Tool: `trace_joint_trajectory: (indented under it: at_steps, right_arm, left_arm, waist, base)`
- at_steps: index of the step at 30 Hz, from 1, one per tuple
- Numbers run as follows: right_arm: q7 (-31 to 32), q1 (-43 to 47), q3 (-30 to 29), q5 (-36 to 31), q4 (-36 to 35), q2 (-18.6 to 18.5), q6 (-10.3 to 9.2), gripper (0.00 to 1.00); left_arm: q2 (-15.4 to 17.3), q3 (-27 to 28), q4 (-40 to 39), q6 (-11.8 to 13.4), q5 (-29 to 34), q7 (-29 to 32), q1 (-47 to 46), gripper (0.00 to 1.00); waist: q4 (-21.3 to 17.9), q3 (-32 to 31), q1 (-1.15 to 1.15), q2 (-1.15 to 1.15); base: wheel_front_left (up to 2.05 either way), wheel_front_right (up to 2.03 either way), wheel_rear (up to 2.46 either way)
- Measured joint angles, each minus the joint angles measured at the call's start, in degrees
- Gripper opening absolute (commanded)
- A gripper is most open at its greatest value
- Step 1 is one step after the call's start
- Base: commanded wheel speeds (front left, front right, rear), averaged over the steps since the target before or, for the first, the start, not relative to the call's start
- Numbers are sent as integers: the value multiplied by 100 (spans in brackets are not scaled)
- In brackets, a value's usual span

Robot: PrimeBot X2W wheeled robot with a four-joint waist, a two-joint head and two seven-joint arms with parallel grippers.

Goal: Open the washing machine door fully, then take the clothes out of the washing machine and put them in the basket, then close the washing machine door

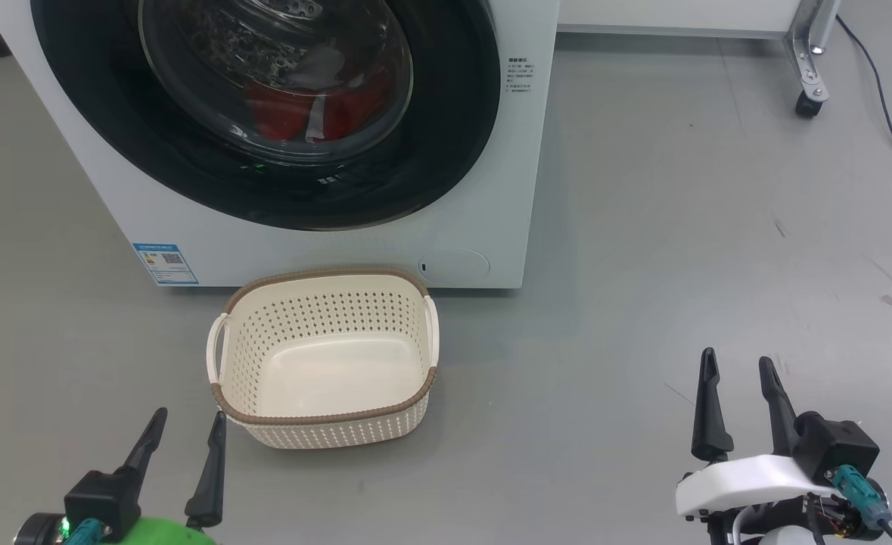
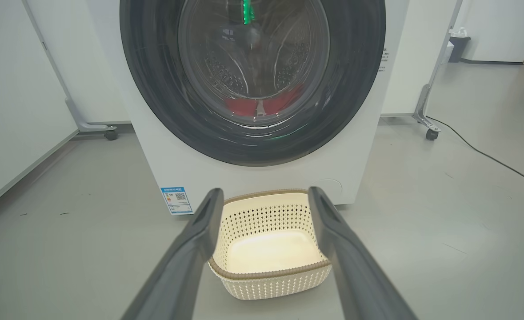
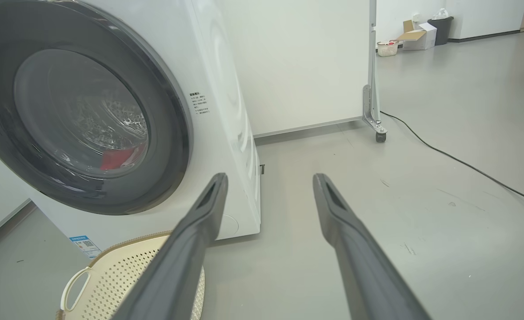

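The white washing machine (image 1: 536, 151) stands ahead with its round black-rimmed door (image 1: 446, 151) shut against the front. Behind the glass, red clothes (image 1: 279, 113) with a white piece lie low in the steel drum; the left wrist view shows the clothes (image 2: 244, 106) too. The cream basket (image 1: 324, 303) with a brown rim sits empty on the floor just before the machine. My left gripper (image 1: 186, 424) is open at the lower left, short of the basket (image 2: 266, 284). My right gripper (image 1: 741, 367) is open at the lower right over bare floor.
Grey floor surrounds the machine. A white partition on a castor leg (image 1: 809, 102) stands behind at the right, with a black cable (image 1: 884, 106) trailing across the floor. Another partition foot with a castor (image 2: 110, 133) sits left of the machine.
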Motion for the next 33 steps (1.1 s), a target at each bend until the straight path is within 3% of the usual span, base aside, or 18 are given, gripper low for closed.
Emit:
trace_joint_trajectory:
  at_steps: [25, 26, 28, 33]
  right_arm:
    - [0, -180, 3, -113, 85, -13, -41, 100]
    - [0, -180, 4, -115, 87, -13, -41, 60]
    - [0, -180, 21, -168, 91, -14, -41, 0]
    - [0, -211, 55, -266, 85, -14, -41, 0]
  left_arm:
    - [-99, 175, 212, -18, 11, 0, -105, 100]
    - [-102, 177, 215, -23, 18, 1, -108, 100]
    - [-105, 177, 215, -31, 18, 0, -125, 100]
    - [-119, 172, 209, -36, 18, 0, -238, 100]
  waist:
    - [11, -21, 0, 0]
    - [14, -19, 0, 0]
    - [20, -2, 0, 0]
    - [63, 100, 0, 0]
  base:
    - [0, 0, 0]
    - [0, 0, 0]
    - [0, 0, 0]
    - [0, 0, 0]
